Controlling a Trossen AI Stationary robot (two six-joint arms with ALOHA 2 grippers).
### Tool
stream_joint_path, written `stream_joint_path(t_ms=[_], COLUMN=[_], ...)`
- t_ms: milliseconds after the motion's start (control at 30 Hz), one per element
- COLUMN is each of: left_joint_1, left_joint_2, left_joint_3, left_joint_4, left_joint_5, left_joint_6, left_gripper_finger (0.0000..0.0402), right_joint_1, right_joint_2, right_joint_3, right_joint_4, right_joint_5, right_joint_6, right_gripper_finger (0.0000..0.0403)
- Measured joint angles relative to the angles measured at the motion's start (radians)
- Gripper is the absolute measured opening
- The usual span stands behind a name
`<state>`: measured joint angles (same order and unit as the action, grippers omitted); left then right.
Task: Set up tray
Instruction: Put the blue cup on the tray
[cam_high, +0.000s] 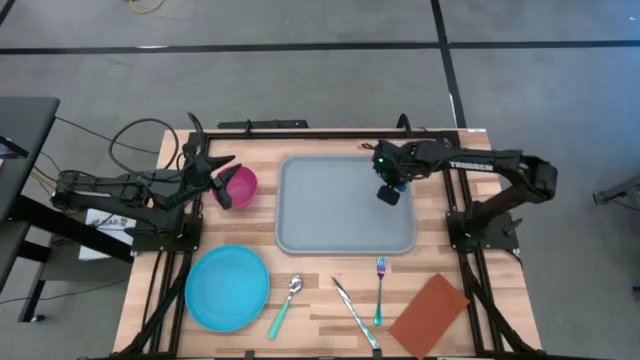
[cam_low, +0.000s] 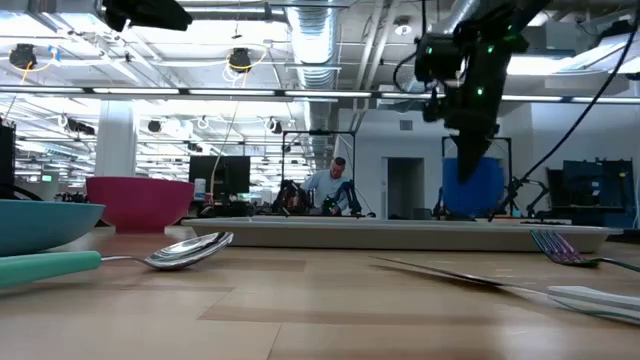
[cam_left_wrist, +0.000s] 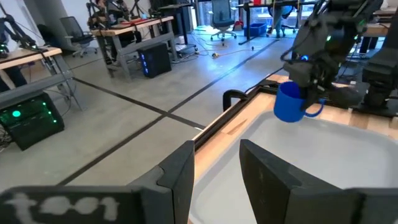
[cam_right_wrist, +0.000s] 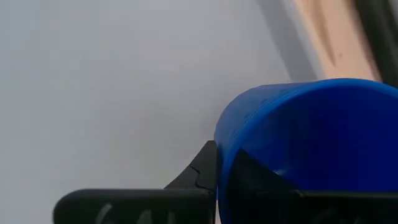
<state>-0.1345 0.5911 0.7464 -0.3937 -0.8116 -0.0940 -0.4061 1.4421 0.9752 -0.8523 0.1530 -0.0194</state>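
Observation:
The grey-blue tray (cam_high: 330, 215) lies flat in the middle of the table, and its rim (cam_low: 400, 233) shows in the low view. My right gripper (cam_high: 389, 188) hangs over the tray's far right part, shut on a blue cup (cam_left_wrist: 290, 102) with a side handle (cam_left_wrist: 313, 111). My left gripper (cam_high: 222, 170) is open beside the pink bowl (cam_high: 240, 185), at the tray's left. In the left wrist view its fingers (cam_left_wrist: 214, 177) point across the tray (cam_left_wrist: 323, 162). My right gripper holds the blue cup by its rim (cam_right_wrist: 227, 155), one finger (cam_right_wrist: 199, 177) outside the wall and the other inside the hollow. The fingers come from above, pointing down. The cup (cam_low: 470, 185) hangs below them, low over the tray; I cannot tell whether its bottom touches.
Along the near edge lie a bright-blue plate (cam_high: 228, 287), a spoon (cam_high: 285, 303), a knife (cam_high: 355, 312), a fork (cam_high: 380, 290) and an orange-brown napkin (cam_high: 430, 313). A person (cam_low: 335, 190) sits far behind the table.

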Motion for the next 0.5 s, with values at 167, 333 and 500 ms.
stream_joint_path(t_ms=[167,333,500], left_joint_1=[0.0,0.0,0.0], left_joint_2=[0.0,0.0,0.0], left_joint_3=[0.0,0.0,0.0], left_joint_4=[-0.001,-0.001,-0.002], left_joint_5=[0.003,0.003,0.003], left_joint_6=[0.0,0.0,0.0], left_gripper_finger=[0.0119,0.0119,0.0119], right_joint_1=[-0.029,-0.054,-0.071], right_joint_2=[0.068,0.11,0.135], right_joint_3=[0.0,0.0,0.0], right_joint_4=[0.002,-0.007,0.014], right_joint_5=[0.001,0.003,0.003], right_joint_6=[-0.097,-0.216,-0.244], right_gripper_finger=[0.0006,0.0008,0.003])
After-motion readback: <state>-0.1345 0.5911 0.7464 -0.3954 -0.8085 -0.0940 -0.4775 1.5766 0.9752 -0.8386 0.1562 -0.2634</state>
